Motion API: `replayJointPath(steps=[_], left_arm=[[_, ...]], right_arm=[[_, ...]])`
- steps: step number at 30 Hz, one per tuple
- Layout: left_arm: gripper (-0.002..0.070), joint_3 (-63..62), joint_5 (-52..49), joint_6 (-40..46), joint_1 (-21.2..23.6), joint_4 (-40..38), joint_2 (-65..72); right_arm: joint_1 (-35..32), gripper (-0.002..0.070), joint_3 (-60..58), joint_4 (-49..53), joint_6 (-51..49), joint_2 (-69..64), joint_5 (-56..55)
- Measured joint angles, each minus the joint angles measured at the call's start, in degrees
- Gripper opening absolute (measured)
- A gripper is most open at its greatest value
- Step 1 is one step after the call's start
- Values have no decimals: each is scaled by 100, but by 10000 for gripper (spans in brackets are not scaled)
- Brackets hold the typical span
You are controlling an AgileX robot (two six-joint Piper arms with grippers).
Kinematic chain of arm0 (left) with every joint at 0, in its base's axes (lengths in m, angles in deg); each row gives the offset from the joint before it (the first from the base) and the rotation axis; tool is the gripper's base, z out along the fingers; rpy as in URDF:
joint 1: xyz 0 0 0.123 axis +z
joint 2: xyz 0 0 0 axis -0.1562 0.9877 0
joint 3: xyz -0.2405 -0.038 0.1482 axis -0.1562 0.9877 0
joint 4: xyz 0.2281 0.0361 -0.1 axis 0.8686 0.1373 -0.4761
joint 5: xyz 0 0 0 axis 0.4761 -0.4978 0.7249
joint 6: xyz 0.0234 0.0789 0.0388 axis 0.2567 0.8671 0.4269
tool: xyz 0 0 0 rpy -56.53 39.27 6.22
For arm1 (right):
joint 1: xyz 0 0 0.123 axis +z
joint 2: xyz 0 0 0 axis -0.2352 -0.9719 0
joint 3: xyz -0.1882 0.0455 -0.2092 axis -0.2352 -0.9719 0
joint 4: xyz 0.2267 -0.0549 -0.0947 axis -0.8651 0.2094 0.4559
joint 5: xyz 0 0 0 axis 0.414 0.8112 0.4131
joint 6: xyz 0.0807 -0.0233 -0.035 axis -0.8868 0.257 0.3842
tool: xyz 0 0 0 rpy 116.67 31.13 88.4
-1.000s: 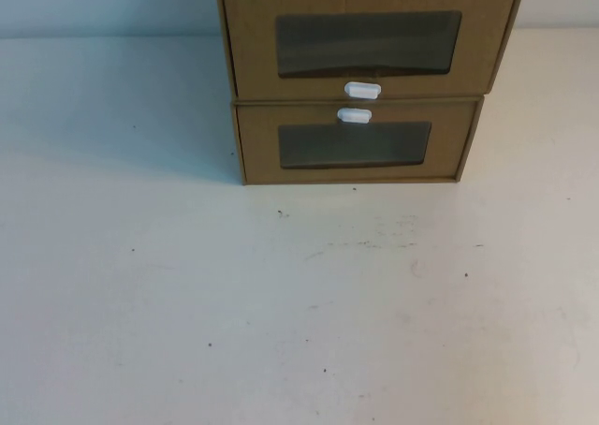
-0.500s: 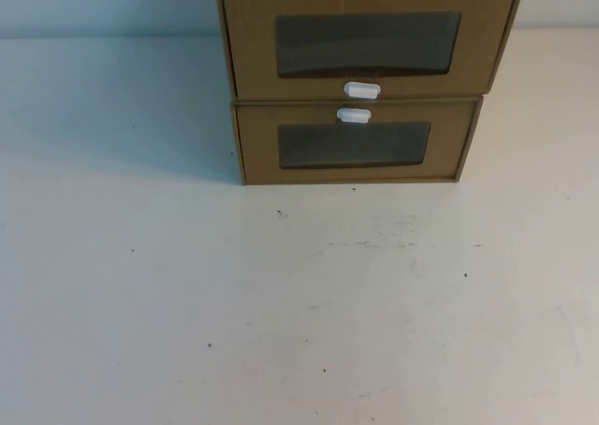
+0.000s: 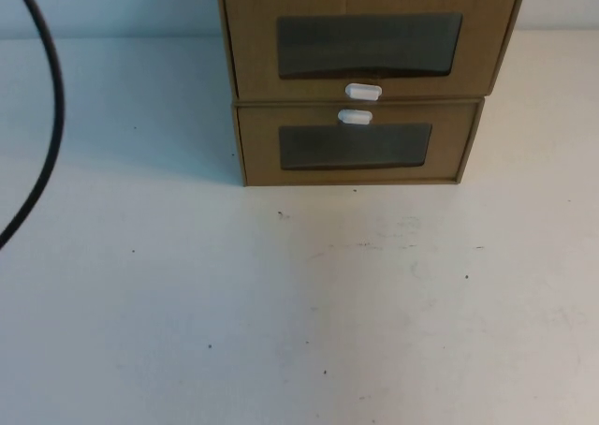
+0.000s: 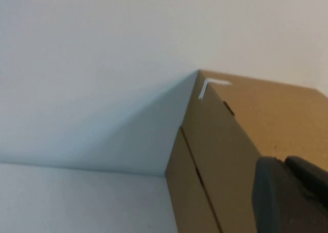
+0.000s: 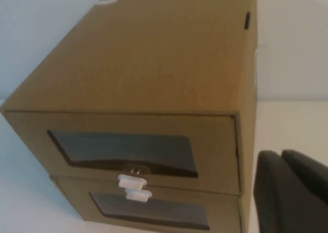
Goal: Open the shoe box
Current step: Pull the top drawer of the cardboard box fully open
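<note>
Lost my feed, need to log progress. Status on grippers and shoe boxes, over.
Left gripper left of upper shoe box; right gripper front-right of it, jaws shut. It and lower shoe box closed, white tabs untouched. Black cable far left, clear.

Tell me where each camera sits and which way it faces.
High view: raised on the robot's side, angled down at table and shoe boxes' fronts; only a black cable shows.
Left wrist view: beside the boxes, facing their corner and the wall; left gripper shows.
Right wrist view: above the boxes' fronts, angled down; shut right gripper shows.
High and right wrist views share the white tabs.
</note>
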Motion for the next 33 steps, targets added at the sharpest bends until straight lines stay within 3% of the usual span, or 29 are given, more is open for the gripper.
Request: replayJointPath(steps=[5,9,12,15,20,26,33], left_arm=[[-6,-481,-542,304,0,-140,891],[-6,-1308,-1418,1089,0,-574,1805],[-6,-2195,-2114,1935,0,-1293,2517],[-6,-3078,-2819,2698,0,-2161,3214],[-6,-4641,-4083,3104,0,-3139,4455],[-6,-6076,-4927,2679,0,-3240,5608],[-6,-6499,-5067,2477,-67,-3159,6023]], right_arm=[[179,-14,0,-732,1609,-769,72],[687,-13,0,-1034,2879,-1205,167],[1203,-13,0,-884,3561,-1441,260],[1884,-13,0,-58,3729,-1536,347],[3007,-13,0,2722,2881,-1548,419],[3703,-14,0,6115,811,-1667,433],[3841,-14,9,7391,241,-1942,-287]])
